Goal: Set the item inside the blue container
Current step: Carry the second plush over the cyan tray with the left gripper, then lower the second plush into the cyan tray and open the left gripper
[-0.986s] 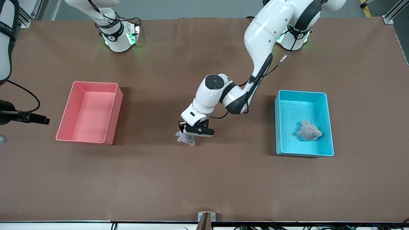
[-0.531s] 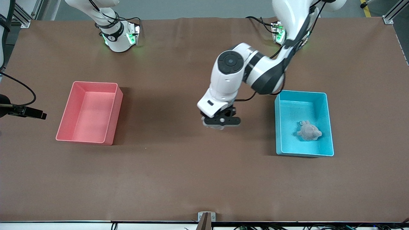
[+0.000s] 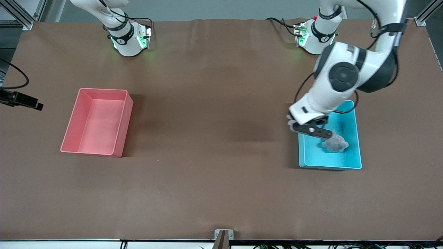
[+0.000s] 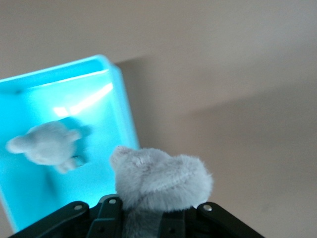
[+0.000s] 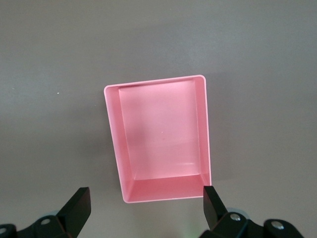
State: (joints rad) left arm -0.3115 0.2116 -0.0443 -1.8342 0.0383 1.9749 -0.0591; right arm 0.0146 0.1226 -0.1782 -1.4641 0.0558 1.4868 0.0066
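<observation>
Transport is the step in hand: the left gripper [image 3: 309, 129], jaws clamped on a small grey plush toy [image 4: 158, 181], hangs over the light blue rectangular plastic bin [image 3: 355, 138] at its wall toward the bench's middle, where a second grey plush toy [image 3: 335, 143] lies. Next comes shifting inward and releasing. The right gripper [image 5: 146, 210] waits spread wide above the pink rectangular plastic bin [image 5: 161, 136].

Two rectangular bins on the tabletop [image 3: 207, 180]: one blue container [image 3: 353, 152] toward the left arm's end, one pink bin [image 3: 97, 121] toward the right arm's end. Two grey plush toys: one lying in the blue container [image 3: 335, 143], one clamped in the left gripper [image 3: 309, 128] at that container's rim [image 4: 158, 181]. Two arms, two grippers: right gripper [image 5: 146, 206] spread wide above the pink bin.
</observation>
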